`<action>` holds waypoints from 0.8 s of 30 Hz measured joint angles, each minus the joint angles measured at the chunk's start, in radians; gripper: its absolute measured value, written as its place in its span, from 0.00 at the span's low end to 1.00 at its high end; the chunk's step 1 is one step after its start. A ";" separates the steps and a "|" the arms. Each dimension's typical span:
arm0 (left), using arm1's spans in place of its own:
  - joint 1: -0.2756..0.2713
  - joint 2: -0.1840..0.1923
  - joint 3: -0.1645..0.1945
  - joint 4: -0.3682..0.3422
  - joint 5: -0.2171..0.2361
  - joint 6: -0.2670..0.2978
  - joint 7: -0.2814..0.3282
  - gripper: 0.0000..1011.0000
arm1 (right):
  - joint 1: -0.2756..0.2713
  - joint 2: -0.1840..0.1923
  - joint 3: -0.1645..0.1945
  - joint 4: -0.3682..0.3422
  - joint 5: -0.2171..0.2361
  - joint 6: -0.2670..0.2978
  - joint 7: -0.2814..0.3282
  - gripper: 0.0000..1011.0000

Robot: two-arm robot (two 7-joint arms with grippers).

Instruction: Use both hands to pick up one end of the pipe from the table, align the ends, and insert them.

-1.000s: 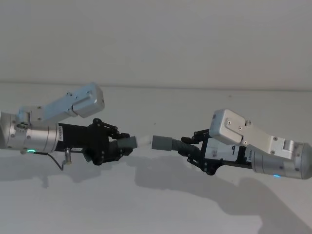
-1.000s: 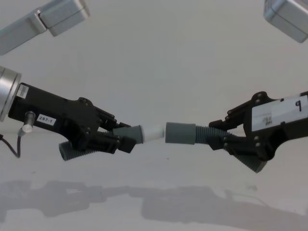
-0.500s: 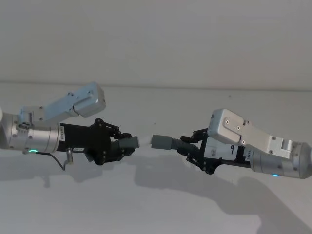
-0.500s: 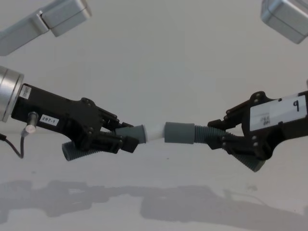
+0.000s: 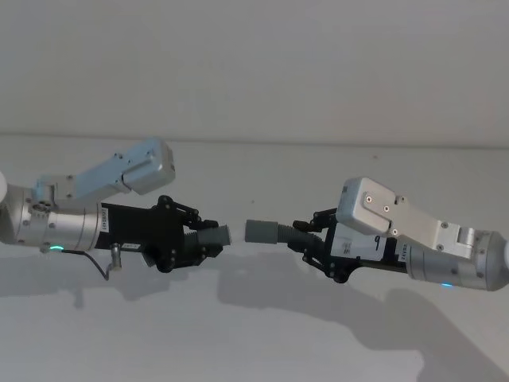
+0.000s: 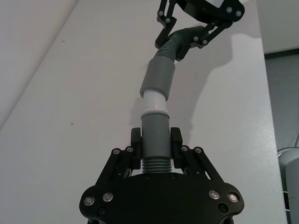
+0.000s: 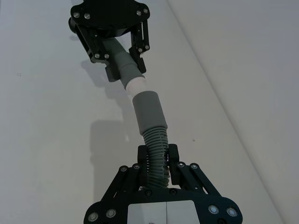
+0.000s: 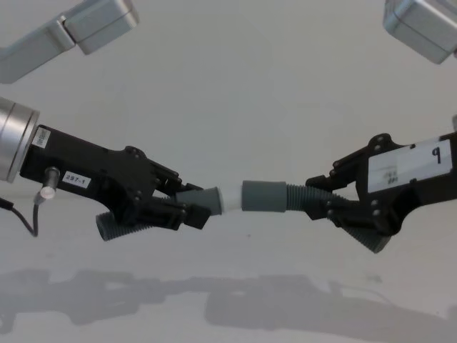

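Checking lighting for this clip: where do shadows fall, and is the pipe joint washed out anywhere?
Head view: soft shadows on the table below both grippers; pale tip lost against it. Chest view: faint shadow band low; pale tip distinct. Left wrist view: pale tip crisp.

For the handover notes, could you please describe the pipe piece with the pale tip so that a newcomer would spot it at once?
Start at the left gripper, raised above the off-white table and facing the right gripper. It is shut on a dark-grey ribbed pipe piece pointing toward the other arm. Unlike the right gripper's piece, whose end is a wider grey sleeve, this one ends in a narrower white tip.
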 joint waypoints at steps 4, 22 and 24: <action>-0.004 0.001 0.006 0.000 -0.003 -0.002 -0.008 0.35 | 0.001 0.000 0.000 0.000 -0.001 -0.004 0.000 0.26; -0.017 0.003 0.029 -0.002 -0.007 -0.002 -0.022 0.35 | 0.009 0.004 -0.009 0.001 0.012 -0.027 0.022 0.26; -0.018 0.003 0.030 -0.002 -0.007 -0.002 -0.023 0.35 | 0.010 0.005 -0.009 0.001 0.013 -0.028 0.023 0.26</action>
